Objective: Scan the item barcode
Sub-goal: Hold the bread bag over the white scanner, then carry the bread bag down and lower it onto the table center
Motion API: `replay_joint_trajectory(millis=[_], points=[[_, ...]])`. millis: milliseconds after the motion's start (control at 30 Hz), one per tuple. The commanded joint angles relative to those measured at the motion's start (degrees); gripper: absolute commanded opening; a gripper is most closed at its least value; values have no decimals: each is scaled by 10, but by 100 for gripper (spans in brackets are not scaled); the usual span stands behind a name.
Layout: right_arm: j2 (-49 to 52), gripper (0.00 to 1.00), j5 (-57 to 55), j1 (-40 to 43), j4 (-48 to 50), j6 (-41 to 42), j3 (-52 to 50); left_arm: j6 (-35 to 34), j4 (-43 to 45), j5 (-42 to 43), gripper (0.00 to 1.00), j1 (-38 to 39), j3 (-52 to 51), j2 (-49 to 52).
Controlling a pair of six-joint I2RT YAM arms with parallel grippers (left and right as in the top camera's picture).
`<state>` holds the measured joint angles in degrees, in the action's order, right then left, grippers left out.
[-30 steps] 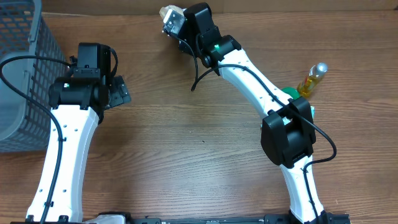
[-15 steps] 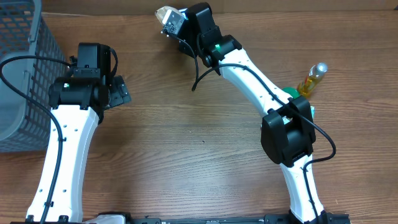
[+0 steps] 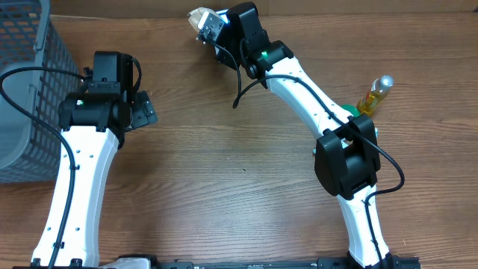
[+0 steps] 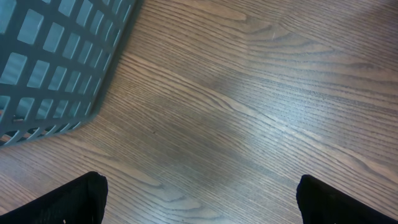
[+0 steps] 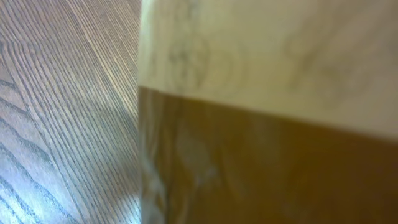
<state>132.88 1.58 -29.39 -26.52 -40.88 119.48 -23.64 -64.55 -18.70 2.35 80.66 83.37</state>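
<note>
Item (image 3: pixel 199 16) sits at the upper centre of the overhead frame, pale and rounded, clamped in the closed jaws of the right gripper (image 3: pixel 215 30). In the right wrist view it fills the frame as a cream and amber blur. The left gripper (image 4: pixel 199 200) hangs wide open and empty over the wooden table (image 3: pixel 224 179), near the grey basket (image 3: pixel 26 90) at the left. A yellow bottle (image 3: pixel 373 95) lies at the right.

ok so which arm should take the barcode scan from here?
Right. The right pincer is shut on the pale item near the far edge of the table. The left pincer hangs open and empty beside the basket, so it would likely need a handover first.
</note>
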Motion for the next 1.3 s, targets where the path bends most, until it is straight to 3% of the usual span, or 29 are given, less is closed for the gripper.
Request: replay_joint_trajectory(millis=[0, 233, 567, 667, 833, 1033, 1267], points=[[8, 6, 7, 3, -3, 6, 5, -6, 1, -8, 100, -1, 4, 2], [8, 5, 6, 3, -5, 36, 5, -6, 1, -8, 100, -1, 4, 2], [-87, 4, 0, 3, 6, 166, 6, -6, 1, -8, 100, -1, 4, 2], [-139, 4, 0, 3, -28, 247, 6, -6, 1, -8, 99, -1, 4, 2], [-216, 4, 5, 3, -164, 362, 6, -6, 1, -8, 100, -1, 4, 2], [-244, 8, 81, 3, -419, 366, 6, -6, 1, -8, 100, -1, 4, 2], [-208, 4, 87, 3, -666, 367, -9, -6, 1, -8, 100, -1, 4, 2]])
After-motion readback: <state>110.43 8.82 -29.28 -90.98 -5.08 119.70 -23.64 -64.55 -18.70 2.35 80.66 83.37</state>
